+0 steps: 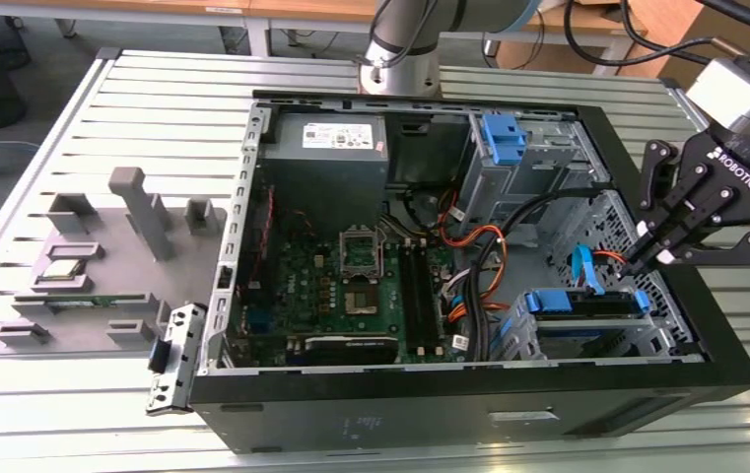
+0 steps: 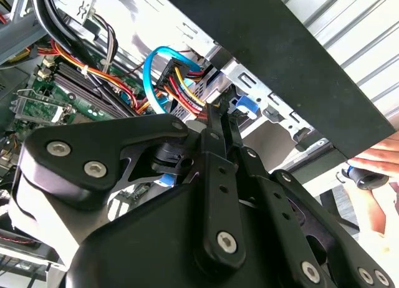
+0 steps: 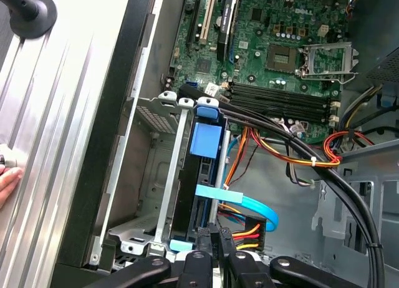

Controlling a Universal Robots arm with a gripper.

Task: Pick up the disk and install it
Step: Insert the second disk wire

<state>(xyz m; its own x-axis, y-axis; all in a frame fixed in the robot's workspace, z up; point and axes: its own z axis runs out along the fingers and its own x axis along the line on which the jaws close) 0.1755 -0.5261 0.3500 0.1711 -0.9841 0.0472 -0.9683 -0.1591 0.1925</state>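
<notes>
The matte-black, linkage-type robot gripper [image 1: 670,258] consists of flat plastic-looking link plates joined by pivot pins. White lettering is printed on its palm housing. In the second wrist view the link plates carry round silver screw heads [image 2: 226,242] with hex sockets, and the slim black fingers [image 2: 216,123] are narrow bars with small recessed holes. Behind the gripper sits a light-grey, box-shaped wrist module [image 1: 740,91]. The arm's cylindrical silver-grey link [image 1: 410,34] ends in a darker collar ring. Black cables [image 1: 638,54] run along the arm toward the wrist
</notes>
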